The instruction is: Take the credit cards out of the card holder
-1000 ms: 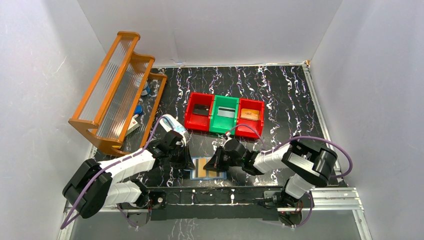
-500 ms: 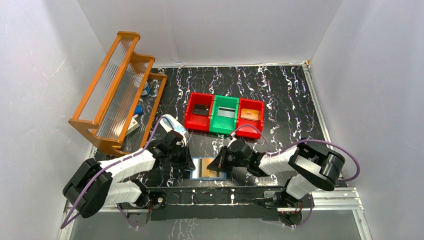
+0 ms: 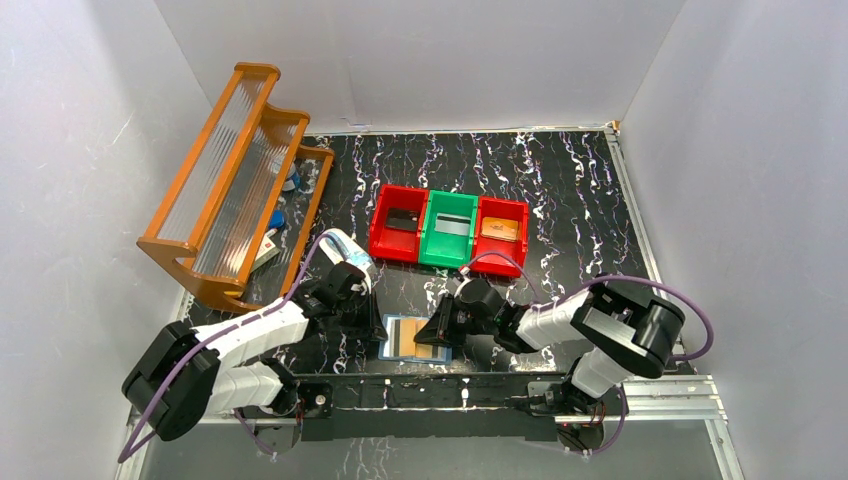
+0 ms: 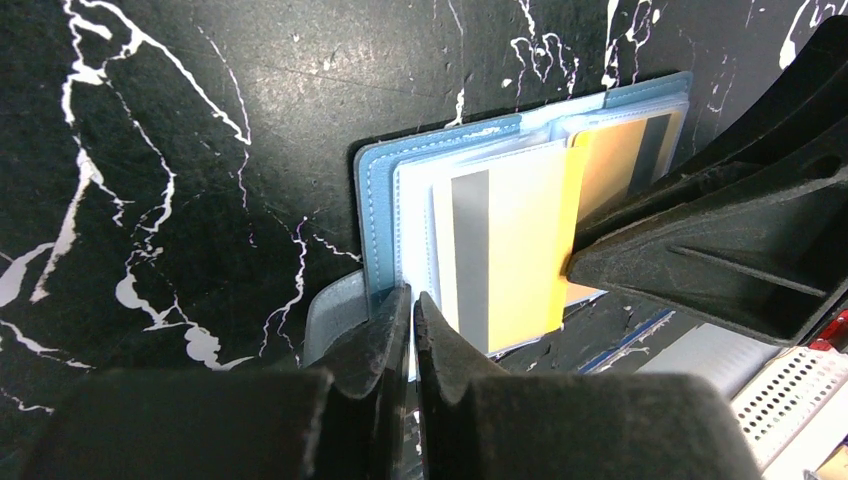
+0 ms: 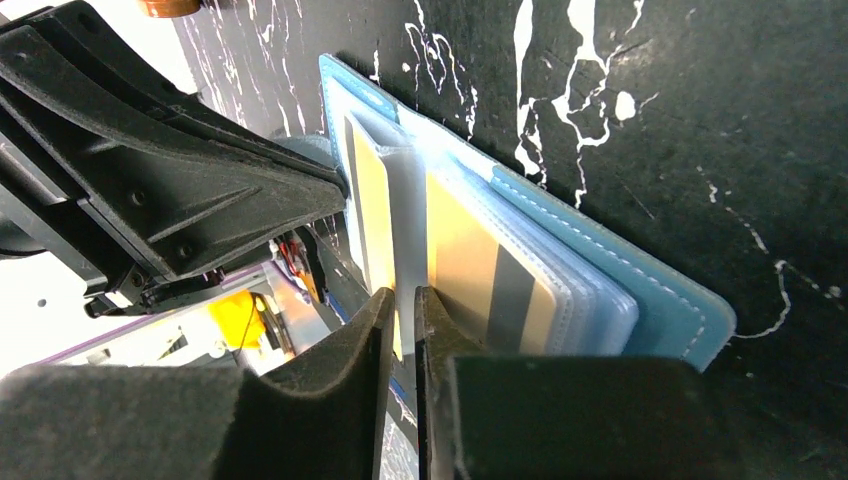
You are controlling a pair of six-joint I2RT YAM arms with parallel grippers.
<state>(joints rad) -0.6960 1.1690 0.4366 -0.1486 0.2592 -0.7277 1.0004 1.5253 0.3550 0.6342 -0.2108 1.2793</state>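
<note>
Credit cards point(image 3: 500, 229) are lying in the red and green bins point(image 3: 445, 260), while yellow cards point(image 4: 520, 250) are sitting in the open card holder point(image 3: 417, 338) at the table point(image 3: 560, 190) edge. The left gripper point(image 4: 412, 300), fingers pressed together, is bearing on the holder's rim, and the right gripper point(image 5: 404, 300) is apparently pinching a clear sleeve point(image 5: 405, 230).

Overhead view, wrist close-ups sharing card holder point(image 4: 375, 210)

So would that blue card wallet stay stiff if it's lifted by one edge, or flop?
Probably floppy: the card holder is thin with loose clear leaves, one standing up between the fingers of the right gripper. Likely light, holding only thin cards. It might slide on the smooth table, perhaps why the left gripper pinches its edge.
</note>
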